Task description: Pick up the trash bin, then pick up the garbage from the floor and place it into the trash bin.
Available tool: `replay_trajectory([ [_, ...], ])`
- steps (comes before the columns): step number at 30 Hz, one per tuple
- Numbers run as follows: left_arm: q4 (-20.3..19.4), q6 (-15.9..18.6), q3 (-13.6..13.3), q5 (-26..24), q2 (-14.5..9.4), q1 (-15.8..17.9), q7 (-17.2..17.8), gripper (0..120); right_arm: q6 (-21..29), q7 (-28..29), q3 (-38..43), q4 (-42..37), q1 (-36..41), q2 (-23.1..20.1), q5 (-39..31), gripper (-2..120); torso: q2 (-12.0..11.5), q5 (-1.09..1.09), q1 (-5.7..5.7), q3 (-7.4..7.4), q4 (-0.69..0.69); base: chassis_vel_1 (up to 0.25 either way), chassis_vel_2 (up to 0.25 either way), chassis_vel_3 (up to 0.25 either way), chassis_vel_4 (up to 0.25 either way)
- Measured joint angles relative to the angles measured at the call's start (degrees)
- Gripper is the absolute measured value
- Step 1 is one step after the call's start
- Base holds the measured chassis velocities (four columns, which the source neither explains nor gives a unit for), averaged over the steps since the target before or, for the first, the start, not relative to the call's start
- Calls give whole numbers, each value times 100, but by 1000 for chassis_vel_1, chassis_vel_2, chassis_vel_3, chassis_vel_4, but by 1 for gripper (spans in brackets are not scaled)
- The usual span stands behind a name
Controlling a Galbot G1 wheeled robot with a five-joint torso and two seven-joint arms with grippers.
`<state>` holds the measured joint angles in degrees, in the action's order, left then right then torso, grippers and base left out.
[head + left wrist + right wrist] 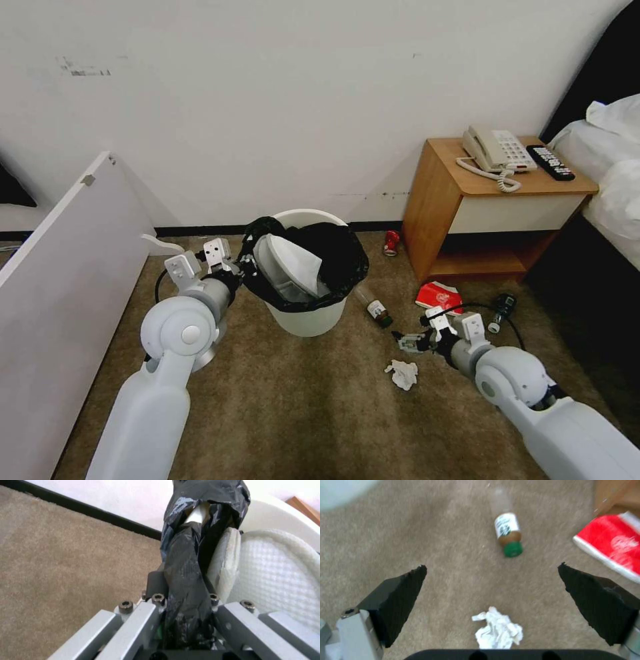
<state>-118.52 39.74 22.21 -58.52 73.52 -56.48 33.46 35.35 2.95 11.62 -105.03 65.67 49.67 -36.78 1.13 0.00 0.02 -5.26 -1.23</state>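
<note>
- Trash bin: held off-centre left of the scene by my left gripper, clamped on the black-bagged rim at the bin's left side. White slippers already sit inside, leaning against the bag.
- Red packet: on the carpet at the right, near the nightstand. White lettering on it, not readable.
- Bottle: lies flat on the carpet between bin and packet. Long axis runs far-left to near-right, green cap toward my right gripper. Label has dark print, can't read it.
- Tissue: closest litter. Sits just under and slightly nearer than my right gripper, which hangs spread wide and empty, low over the carpet.
- Judgement: right arm is the near one for the tissue; a short drop with a small pull-back would put the wad between the pads.
- Red can far side by the wall; small dark bottle right of my wrist.
</note>
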Motion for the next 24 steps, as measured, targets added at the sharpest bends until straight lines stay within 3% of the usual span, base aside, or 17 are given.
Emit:
replay_trajectory([
  [24, -146, -23, 2, 47, -12, -165, -2, 5, -656, -170, -327, 1446, -344, 421, 403, 100, 0, 0, 0, 0, 0, 0, 0, 0, 0],
])
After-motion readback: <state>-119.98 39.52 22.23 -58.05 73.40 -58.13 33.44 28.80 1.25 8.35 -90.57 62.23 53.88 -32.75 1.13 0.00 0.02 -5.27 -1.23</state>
